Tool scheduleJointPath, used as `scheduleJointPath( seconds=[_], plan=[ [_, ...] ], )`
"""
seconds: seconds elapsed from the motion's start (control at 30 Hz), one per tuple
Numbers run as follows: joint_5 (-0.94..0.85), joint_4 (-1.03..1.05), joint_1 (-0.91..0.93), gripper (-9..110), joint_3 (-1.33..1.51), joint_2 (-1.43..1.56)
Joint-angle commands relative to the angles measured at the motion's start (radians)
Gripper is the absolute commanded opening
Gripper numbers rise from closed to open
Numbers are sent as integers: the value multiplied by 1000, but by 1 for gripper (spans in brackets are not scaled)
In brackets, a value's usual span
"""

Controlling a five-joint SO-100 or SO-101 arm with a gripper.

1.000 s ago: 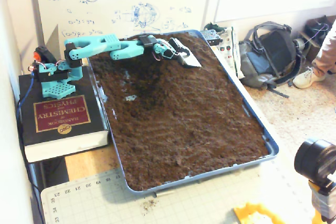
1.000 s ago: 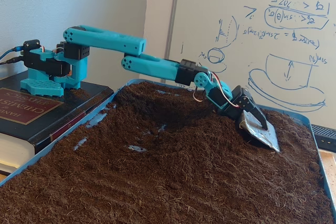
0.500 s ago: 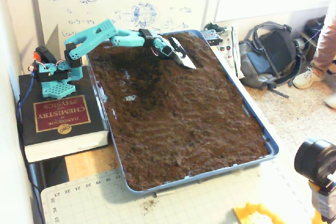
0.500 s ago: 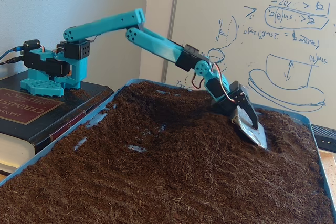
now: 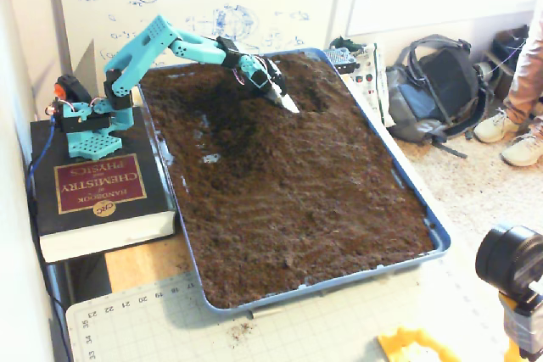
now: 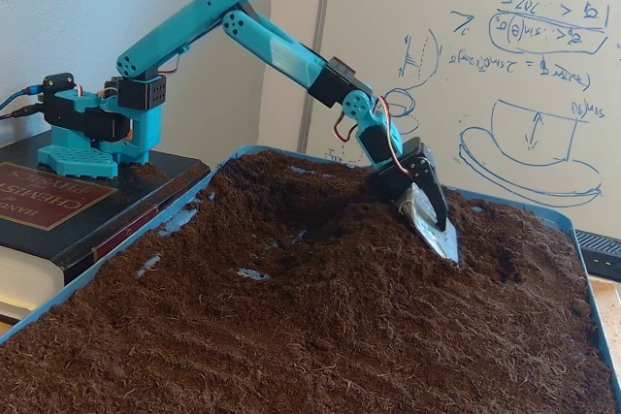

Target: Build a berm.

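Observation:
A blue tray (image 5: 405,186) (image 6: 175,221) is filled with dark brown crumbly soil. The soil rises into a hump, the berm (image 5: 222,108) (image 6: 291,181), at the tray's far end near the arm. My teal arm reaches over it from the left. Its gripper (image 5: 284,101) (image 6: 433,225) carries a silver metal blade (image 6: 427,220) that points steeply down, tip in the soil on the berm's right flank. Whether the jaws are open or shut does not show. A dark hollow (image 5: 310,101) (image 6: 505,261) lies just right of the blade.
The arm's base stands on a thick black book (image 5: 97,188) (image 6: 58,203) left of the tray. The tray's pale blue floor shows through the soil in patches. A backpack (image 5: 437,82) and a person's shoes (image 5: 517,137) are on the floor at right; a camera (image 5: 509,260) stands at front right.
The elbow has risen and the blade has been drawn back toward the base, tipping from nearly flat to steep. It left a hollow in the soil where it lay.

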Motion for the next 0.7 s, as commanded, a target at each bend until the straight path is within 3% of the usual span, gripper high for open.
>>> scheduleJointPath(
  seconds=[0.0,0.67],
  plan=[
    [2,12,34,1,156,9],
    [2,3,31,0,370,299]
  ],
)
